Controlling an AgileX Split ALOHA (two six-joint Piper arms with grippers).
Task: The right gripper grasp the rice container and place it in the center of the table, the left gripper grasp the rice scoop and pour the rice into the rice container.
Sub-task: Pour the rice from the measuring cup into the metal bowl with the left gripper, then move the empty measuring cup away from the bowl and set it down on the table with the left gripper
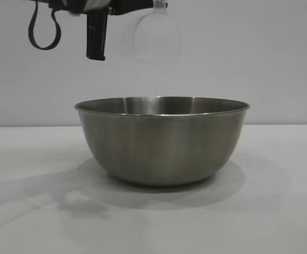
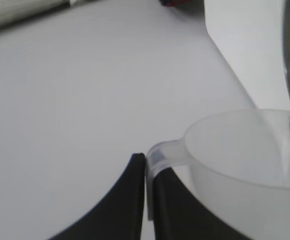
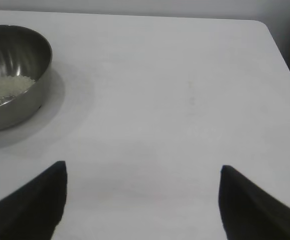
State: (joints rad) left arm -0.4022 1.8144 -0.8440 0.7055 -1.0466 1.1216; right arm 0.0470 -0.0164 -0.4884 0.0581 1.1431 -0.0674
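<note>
Although the pouring looks largely done, the left claw (image 2: 145,200) is clenched on the loop handle of the rice scoop (image 1: 157,37), which hangs high above the rice container (image 1: 162,140), roughly over its middle. Seen from the left wrist, the scoop (image 2: 244,165) looks pale and see-through with no clear heap of grains inside, so I judge it empty or nearly so, though I cannot be sure. The container sits upright on the white table (image 1: 280,211), about central in the exterior view, so the placing step appears complete. From the right wrist, a whitish bed of rice (image 3: 5,87) lies in the bottom of the bowl (image 3: 30,65). The right claw (image 3: 142,200) is released, jaws spread wide over bare table, well apart from the bowl and holding nothing. What seems left is at most tipping out any last grains.
</note>
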